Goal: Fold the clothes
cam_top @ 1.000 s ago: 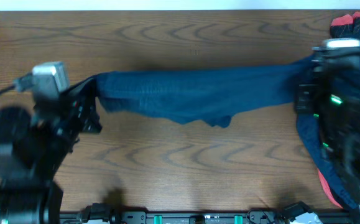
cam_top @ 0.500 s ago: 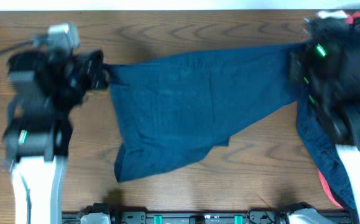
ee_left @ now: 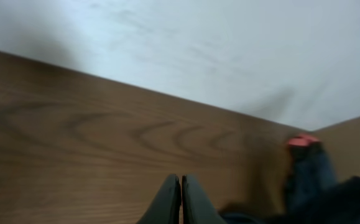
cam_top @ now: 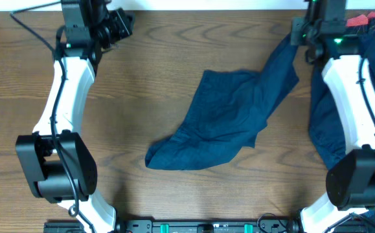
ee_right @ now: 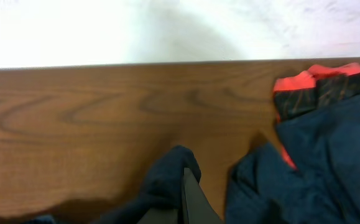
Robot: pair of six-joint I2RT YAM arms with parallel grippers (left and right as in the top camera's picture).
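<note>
One of the clothes, a dark navy garment (cam_top: 226, 120), lies crumpled across the middle of the table, and one corner rises to the far right. My right gripper (cam_top: 296, 35) is shut on that corner at the table's far edge. In the right wrist view the fabric (ee_right: 170, 174) bunches over the fingertips (ee_right: 189, 194). My left gripper (cam_top: 125, 22) hovers at the far left edge, well apart from the garment. Its jaws (ee_left: 181, 182) are shut with nothing between them.
A pile of more navy clothes (cam_top: 368, 97) with a red-trimmed piece (cam_top: 367, 21) fills the right side under the right arm; the right wrist view also shows this pile (ee_right: 329, 162). A pale wall runs behind the table's far edge (ee_left: 167, 93).
The left gripper has let go of the garment and swung to the far left edge. The stretched garment dropped and crumpled on the table. The right gripper keeps its corner.
</note>
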